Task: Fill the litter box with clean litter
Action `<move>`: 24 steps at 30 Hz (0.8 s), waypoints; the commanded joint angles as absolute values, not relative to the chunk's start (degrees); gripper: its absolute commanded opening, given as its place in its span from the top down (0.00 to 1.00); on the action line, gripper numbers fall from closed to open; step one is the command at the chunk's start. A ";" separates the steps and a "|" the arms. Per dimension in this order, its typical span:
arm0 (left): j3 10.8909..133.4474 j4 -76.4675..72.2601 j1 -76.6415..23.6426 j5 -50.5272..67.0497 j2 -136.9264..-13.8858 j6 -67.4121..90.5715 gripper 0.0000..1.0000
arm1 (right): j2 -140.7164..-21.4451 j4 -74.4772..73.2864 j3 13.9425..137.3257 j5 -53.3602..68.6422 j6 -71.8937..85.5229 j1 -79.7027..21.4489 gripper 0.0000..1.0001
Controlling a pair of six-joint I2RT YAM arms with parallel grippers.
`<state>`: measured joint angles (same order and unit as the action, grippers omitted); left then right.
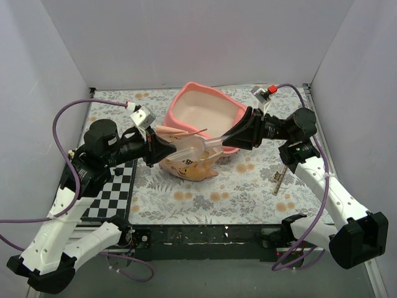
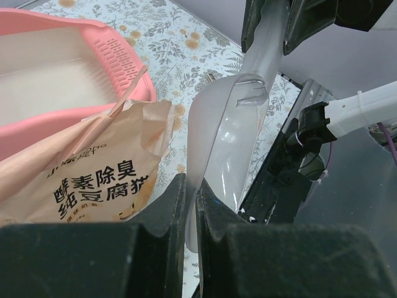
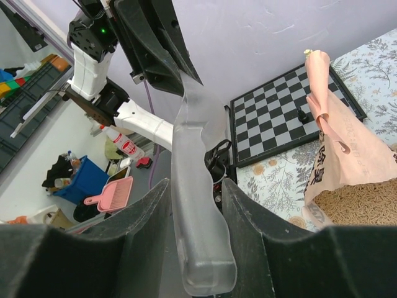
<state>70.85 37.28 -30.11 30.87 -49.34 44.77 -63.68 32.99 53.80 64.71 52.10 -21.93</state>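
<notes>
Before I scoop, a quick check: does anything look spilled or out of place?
No spill shows. The bag lies slumped open beside the empty litter box, and the clear scoop hangs between the left hand and right hand.

Saw a printed tan bag (image 1: 186, 166) slumped on a flowered mat (image 1: 211, 198), a clear scoop (image 1: 209, 144) above it, a checkerboard (image 1: 115, 192) at the left, a thin stick (image 1: 278, 179) at the right.

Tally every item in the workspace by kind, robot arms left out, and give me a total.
Pink litter box: 1
Orange-tan printed bag: 1
Clear scoop: 1
Checkerboard mat: 1
Thin brown stick: 1
Small black piece: 1
Total: 6
</notes>
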 commanded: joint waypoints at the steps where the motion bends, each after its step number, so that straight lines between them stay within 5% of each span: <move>1: 70.49 36.04 -30.06 31.29 -48.16 45.09 1.00 | -63.02 35.77 55.81 62.67 51.68 -22.24 0.54; 12: 70.05 34.98 -30.06 28.83 -47.99 45.09 1.00 | -63.46 38.14 54.76 63.02 53.53 -22.41 0.63; 17: 69.43 34.02 -30.06 28.48 -47.55 45.53 1.00 | -63.63 37.88 54.32 62.84 53.53 -22.59 0.99; 18: 69.26 33.75 -30.06 28.22 -47.37 45.61 1.00 | -63.63 37.53 54.32 62.49 53.44 -22.59 0.99; 19: 69.26 33.40 -30.06 27.95 -47.37 45.79 0.96 | -63.55 37.36 54.32 62.40 53.26 -22.59 0.99; 21: 69.43 32.87 -30.06 27.51 -47.29 45.88 0.57 | -63.28 36.39 54.58 62.05 52.39 -22.59 0.99; 24: 70.57 32.69 -30.06 26.72 -47.72 45.79 0.36 | -62.93 31.57 56.51 61.26 49.58 -22.59 0.99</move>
